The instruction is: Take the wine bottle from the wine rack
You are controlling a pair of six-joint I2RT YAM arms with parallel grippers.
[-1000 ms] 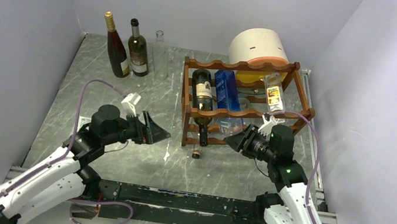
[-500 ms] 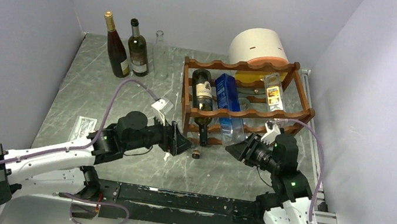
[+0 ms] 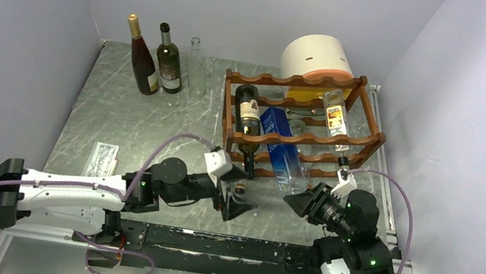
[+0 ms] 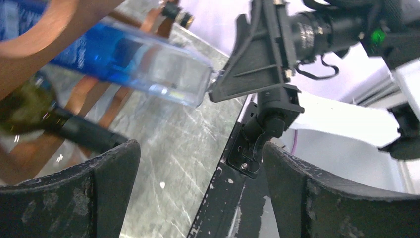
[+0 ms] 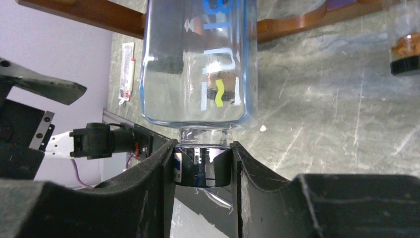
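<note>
Left tool gapes empty at the rack's 7 o'clock, near the dark bottle's neck. The blue bottle slants partly out of the rack toward 5 o'clock, its cap clenched in the right tool. That narrow grip could slip, or the body could snag a rail, dropping it onto the tabletop.

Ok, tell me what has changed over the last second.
The right gripper, shut on the neck of the blue bottle, has drawn back toward the near edge, sliding that bottle partly out of the wine rack. The left gripper, open and empty, has swept rightward across the table to the rack's front, by the neck of the dark bottle. The dark bottle, the rack and the three standing bottles stayed put.
</note>
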